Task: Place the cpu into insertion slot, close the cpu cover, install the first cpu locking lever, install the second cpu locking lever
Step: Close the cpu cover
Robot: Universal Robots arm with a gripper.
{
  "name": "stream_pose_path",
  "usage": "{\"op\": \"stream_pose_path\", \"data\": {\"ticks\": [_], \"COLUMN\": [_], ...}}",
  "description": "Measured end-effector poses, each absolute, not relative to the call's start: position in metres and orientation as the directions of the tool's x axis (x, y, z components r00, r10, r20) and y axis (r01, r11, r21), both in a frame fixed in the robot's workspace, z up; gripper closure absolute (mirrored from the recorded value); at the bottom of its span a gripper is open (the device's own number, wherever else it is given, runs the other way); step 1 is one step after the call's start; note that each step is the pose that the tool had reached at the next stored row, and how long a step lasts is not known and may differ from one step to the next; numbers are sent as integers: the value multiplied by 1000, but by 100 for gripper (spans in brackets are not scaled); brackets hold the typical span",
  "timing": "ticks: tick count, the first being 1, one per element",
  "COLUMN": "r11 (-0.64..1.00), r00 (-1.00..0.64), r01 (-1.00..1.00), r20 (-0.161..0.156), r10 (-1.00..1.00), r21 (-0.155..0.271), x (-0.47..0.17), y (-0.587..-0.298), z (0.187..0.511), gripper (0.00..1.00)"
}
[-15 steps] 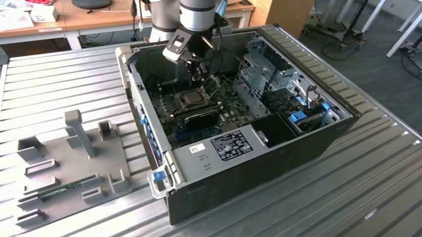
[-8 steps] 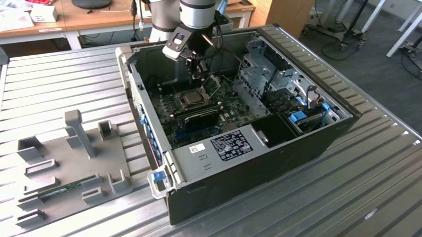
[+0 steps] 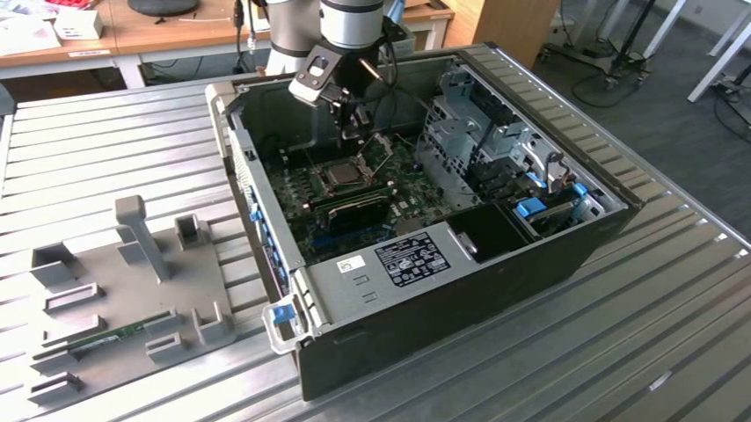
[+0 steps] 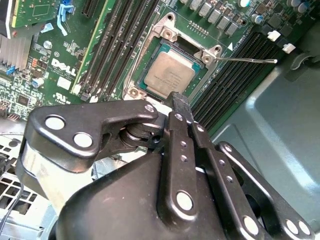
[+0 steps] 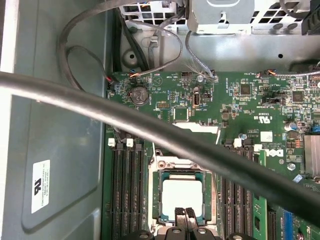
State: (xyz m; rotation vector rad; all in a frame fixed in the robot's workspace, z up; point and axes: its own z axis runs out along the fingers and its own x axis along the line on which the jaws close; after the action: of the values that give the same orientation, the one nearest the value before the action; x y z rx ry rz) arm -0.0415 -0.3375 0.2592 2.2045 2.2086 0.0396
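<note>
The flat, square, silver-topped cpu (image 4: pixel 170 75) sat in the dark-framed square insertion slot (image 5: pixel 158 197), near the middle of the green motherboard (image 4: pixel 45 55). The black gripper (image 4: pixel 179 98) hovered at the chip's edge with its fingers clenched together, apparently grasping nothing. A thin silver wire lever (image 4: pixel 247 61) stuck outward from the socket's corner.

The arm (image 3: pixel 351 19) drops almost straight down, its wrist (image 3: pixel 315 77) cocked aside. The pincer (image 3: pixel 350 130) points downward. In both wrist views its slim black fingers (image 5: pixel 181 214) press together, tips touching, nothing between them.
</note>
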Motion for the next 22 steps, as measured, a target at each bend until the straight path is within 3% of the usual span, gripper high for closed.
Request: {"op": "stream_pose_path", "data": {"ticks": [22], "r11": [2], "r00": [-2], "r01": [999], "r20": [3], "r10": [1000], "r21": [33], "x": [-15], "y": [-338], "z": [259], "gripper": [90]}}
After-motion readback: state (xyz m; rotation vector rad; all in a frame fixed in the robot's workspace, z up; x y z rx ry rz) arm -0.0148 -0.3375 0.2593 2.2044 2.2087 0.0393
